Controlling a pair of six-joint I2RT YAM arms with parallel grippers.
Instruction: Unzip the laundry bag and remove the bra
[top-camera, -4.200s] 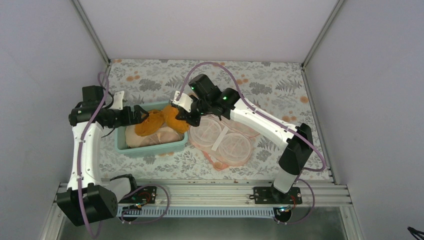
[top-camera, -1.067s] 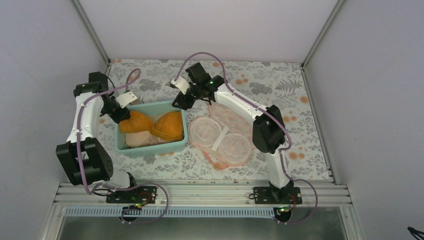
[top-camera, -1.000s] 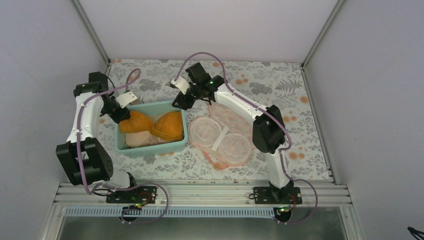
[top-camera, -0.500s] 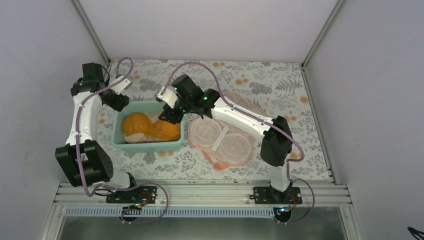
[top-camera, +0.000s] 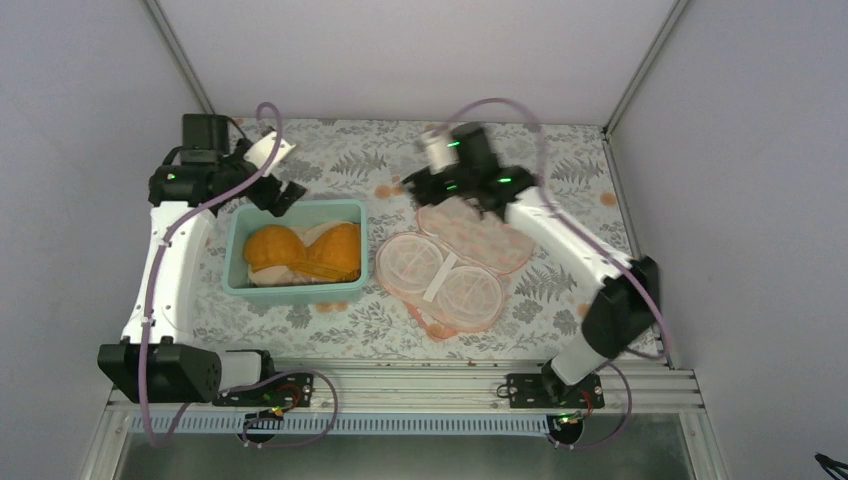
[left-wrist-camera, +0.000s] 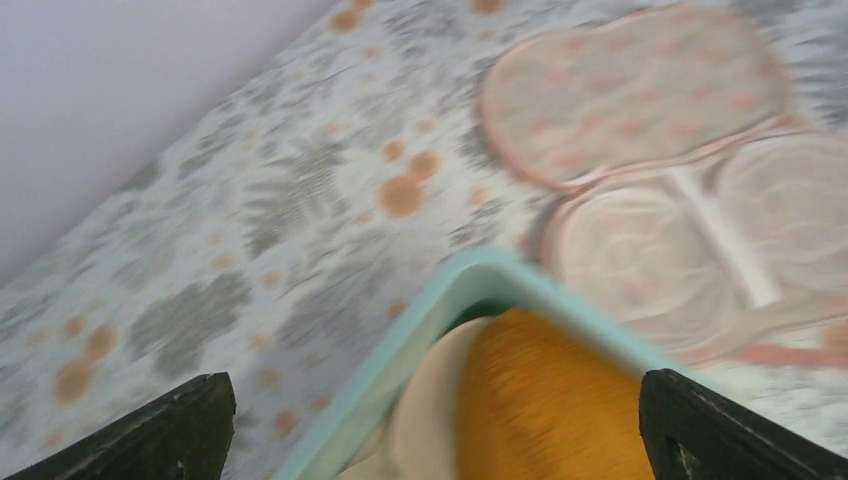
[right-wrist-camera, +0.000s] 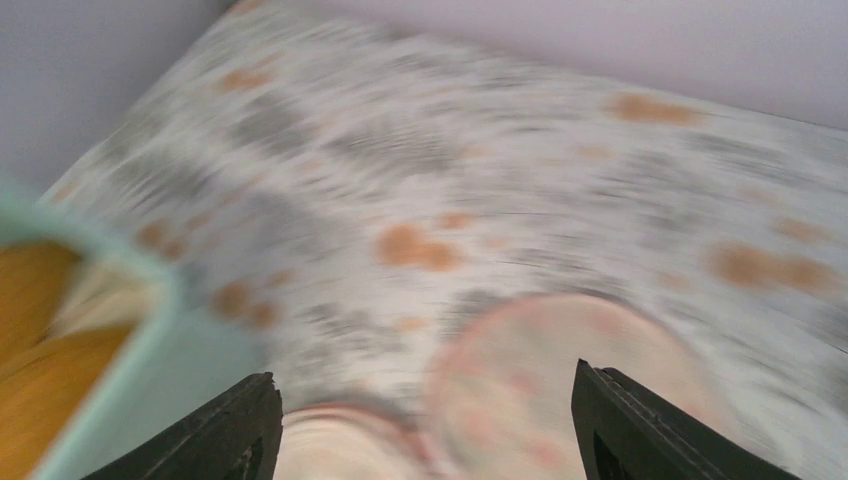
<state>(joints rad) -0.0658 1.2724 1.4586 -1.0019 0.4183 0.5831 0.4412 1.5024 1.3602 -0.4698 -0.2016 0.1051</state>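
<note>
Left claw (left-wrist-camera: 430, 380) and right claw (right-wrist-camera: 422, 372) both wide; bra (top-camera: 338, 250) in teal tub (top-camera: 300, 292) beside opened laundry bag (top-camera: 475, 235)

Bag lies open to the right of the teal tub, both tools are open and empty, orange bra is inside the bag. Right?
One thing is wrong: the top external view shows the bra in the teal tub, not in the laundry bag. The bag does lie open right of the tub, and the left tool and right tool are open and empty.
</note>
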